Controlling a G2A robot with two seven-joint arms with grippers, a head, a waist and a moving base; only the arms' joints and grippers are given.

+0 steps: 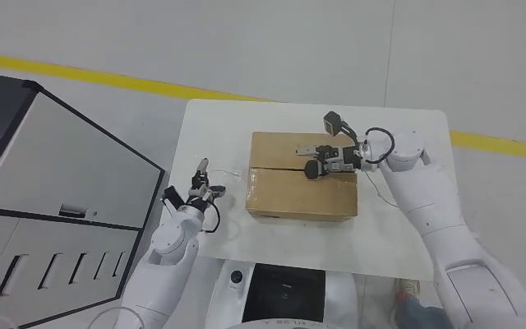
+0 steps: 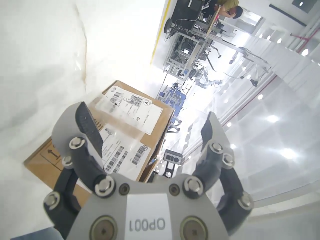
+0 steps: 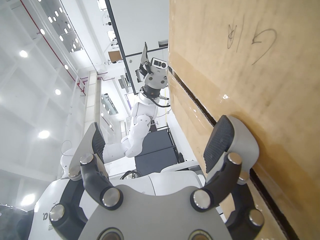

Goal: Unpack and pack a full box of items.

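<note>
Has the box [image 1: 302, 175] shut at the middle of the counter [image 1: 214, 132], top flaps meeting at a seam [image 3: 195, 103]. Holds the right gripper [image 3: 160, 131] low over the lid, fingers [image 3: 220, 138] spread wide and empty, one pad touching the flap just beside the seam, probably to catch that edge and lift it. Holds the left gripper [image 2: 145, 113] off the box's labelled end, likewise wide apart with nothing between, seemingly clear of the flaps' swing.
</note>
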